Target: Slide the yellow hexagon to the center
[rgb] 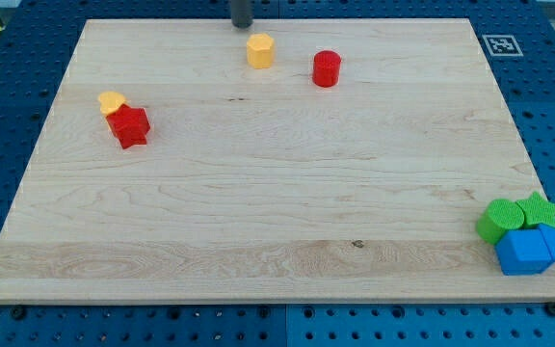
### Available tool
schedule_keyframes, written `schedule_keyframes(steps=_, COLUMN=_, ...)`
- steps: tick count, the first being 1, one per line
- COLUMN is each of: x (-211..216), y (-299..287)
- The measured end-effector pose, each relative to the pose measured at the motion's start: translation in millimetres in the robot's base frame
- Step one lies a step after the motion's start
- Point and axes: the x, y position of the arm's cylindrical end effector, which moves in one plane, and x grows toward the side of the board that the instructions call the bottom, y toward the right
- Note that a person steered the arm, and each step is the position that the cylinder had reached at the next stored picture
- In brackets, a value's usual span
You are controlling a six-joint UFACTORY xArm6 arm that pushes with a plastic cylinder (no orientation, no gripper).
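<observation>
Yellow hexagon (260, 50) one, my tip (242, 24) just above, two red, two green, two blue blocks

Wooden board (277, 193) with scattered blocks

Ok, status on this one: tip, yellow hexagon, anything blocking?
My tip at the view's top, just above-left of the yellow hexagon, apparently apart. Path to centre clear; red cylinder off right.
</observation>
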Motion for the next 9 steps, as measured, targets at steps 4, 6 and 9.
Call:
schedule_keyframes(steps=4, x=118.9, y=23.1)
schedule_keyframes(steps=6, x=119.5, y=25.1)
schedule_keyframes(steps=9, x=82.1, y=38.7)
